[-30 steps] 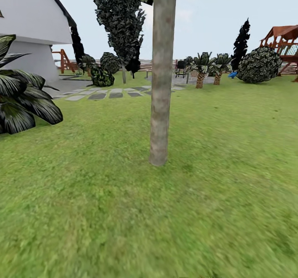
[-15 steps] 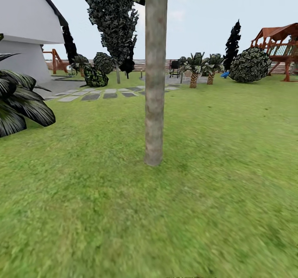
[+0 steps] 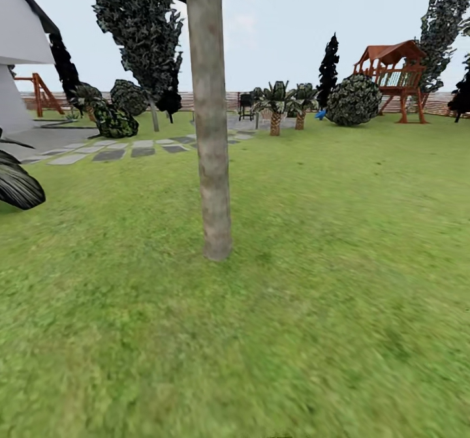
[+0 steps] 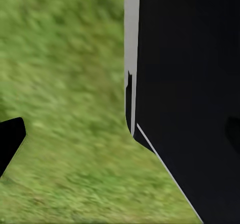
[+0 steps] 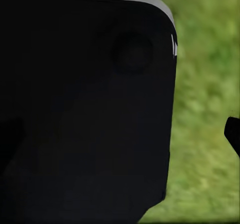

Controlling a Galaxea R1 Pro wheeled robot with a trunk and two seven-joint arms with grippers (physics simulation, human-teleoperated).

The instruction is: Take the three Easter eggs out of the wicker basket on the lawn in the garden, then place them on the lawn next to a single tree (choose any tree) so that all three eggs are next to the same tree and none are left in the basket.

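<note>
A tree [image 3: 212, 164] with a thick, pale grey-tan trunk stands on the lawn [image 3: 326, 307] a little left of centre in the head view, a few steps ahead. Its leafy crown is cut off by the frame. The Easter eggs and the wicker basket are out of view. In the left wrist view a dark fingertip [image 4: 9, 143] pokes in over grass beside a black body panel [image 4: 190, 104]. The right wrist view has another dark fingertip [image 5: 233, 134] at its edge, next to a black panel [image 5: 85, 109]. How far either gripper is spread cannot be read.
A white house [image 3: 19, 33] and grey paving stones [image 3: 117, 151] lie far left, and a dark broad-leaf plant [image 3: 16, 188] sits at the left edge. Small palms [image 3: 275, 108], a round bush [image 3: 354, 98], a wooden playset [image 3: 395, 72] and the slat fence [image 3: 215, 100] stand at the back.
The whole head picture has slid left, so the camera has turned right. The trunk now sits left of centre, less of the house shows and the playset has come fully into view.
</note>
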